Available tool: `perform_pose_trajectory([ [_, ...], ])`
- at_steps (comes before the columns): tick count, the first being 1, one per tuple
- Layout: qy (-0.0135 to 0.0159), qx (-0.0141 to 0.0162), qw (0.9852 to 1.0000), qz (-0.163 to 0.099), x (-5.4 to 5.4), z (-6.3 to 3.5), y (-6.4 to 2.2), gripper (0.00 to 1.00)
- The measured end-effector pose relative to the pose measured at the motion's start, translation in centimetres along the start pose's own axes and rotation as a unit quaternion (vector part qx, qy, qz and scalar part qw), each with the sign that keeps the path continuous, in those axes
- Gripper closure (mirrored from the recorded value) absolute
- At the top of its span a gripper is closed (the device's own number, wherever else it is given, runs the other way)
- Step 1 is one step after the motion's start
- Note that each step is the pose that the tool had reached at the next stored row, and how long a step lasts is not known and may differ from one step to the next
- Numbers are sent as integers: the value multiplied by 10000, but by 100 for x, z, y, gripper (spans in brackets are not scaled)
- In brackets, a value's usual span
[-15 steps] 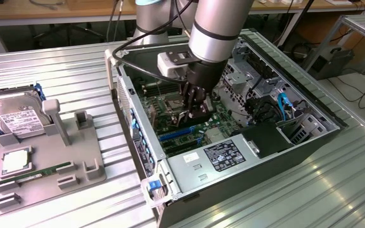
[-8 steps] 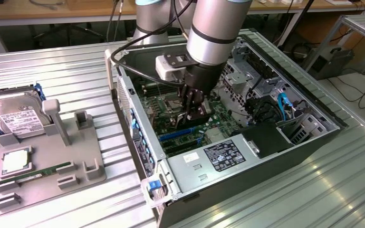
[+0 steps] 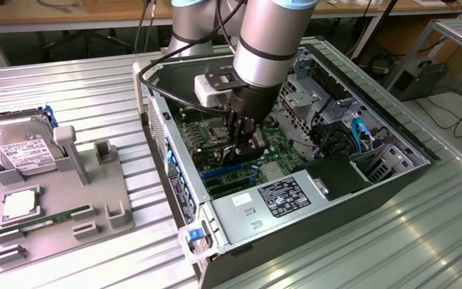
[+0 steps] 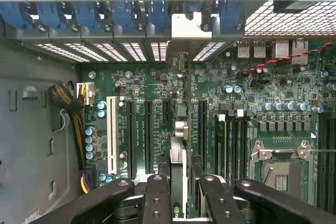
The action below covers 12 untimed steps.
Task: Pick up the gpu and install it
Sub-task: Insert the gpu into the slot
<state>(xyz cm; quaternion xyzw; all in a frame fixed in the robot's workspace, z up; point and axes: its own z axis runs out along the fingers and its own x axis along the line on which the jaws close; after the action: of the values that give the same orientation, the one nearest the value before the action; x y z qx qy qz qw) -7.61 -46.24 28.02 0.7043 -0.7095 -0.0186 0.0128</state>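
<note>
One gpu (image 4: 179, 145) pinched edge-on in my half-closed claw (image 4: 181, 192), lined up over the motherboard (image 4: 157, 85) slot so it seats straight.

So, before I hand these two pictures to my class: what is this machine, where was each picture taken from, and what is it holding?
The machine is a robot arm with a gripper at its tip. One picture comes from a camera standing off the arm, looking down on a metal table; the other from a camera on the arm's wrist, looking into the case. The arm reaches into an open computer case, above the green motherboard. Between the gripper's fingers sits a thin card seen edge-on, the gpu, its silver bracket at the case's rear slots. On the grey holder tray at the exterior view's left stand a hard drive and a RAM stick.
</note>
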Motion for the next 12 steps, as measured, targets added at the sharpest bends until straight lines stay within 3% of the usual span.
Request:
perform_pose_trajectory([
  [12, -2, 0, 10000, 44, -11, 137, 26, 74],
])
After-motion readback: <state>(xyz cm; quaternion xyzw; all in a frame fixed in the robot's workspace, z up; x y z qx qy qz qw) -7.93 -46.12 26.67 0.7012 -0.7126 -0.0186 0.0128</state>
